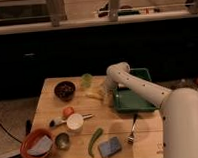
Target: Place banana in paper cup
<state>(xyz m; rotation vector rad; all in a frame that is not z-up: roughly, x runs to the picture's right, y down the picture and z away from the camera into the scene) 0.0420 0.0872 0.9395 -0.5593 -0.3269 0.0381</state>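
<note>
Nearest me, along the lower edge of the frame, a blue sponge (110, 146), a green pepper (94, 141) and a fork (132, 132) are lying on the counter (120, 123). At lower left, a red bowl (38, 145) is sitting with a small tin (61, 140) just beside it.

A step farther in, left of centre, the paper cup (74, 122) is standing upright with its mouth open to the top. An orange fruit (68, 111) is sitting close against its far side.

Beyond that, near the middle of the frame, the banana (95, 93) is lying flat on the counter, not yet in the cup. My arm (143, 88) is coming in from the lower right, arching over the green tray (134, 91) and bending down at its left edge. My hand (109, 92) is hanging there, just right of the banana and close against it.

I cannot tell how far my hand is open, nor whether it has hold of anything.

What matters for the next move: the banana is lying immediately to the left of my hand, and its long axis seems to be running roughly left to right across the frame, though I am not sure of that. The cup is waiting down and to the left of the banana, toward the near edge. I am judging that the carry will go that way, away from the tray.

Farthest off, a dark bowl (64, 89) and a green cup (86, 80) are standing along the back of the counter, left of my hand.
</note>
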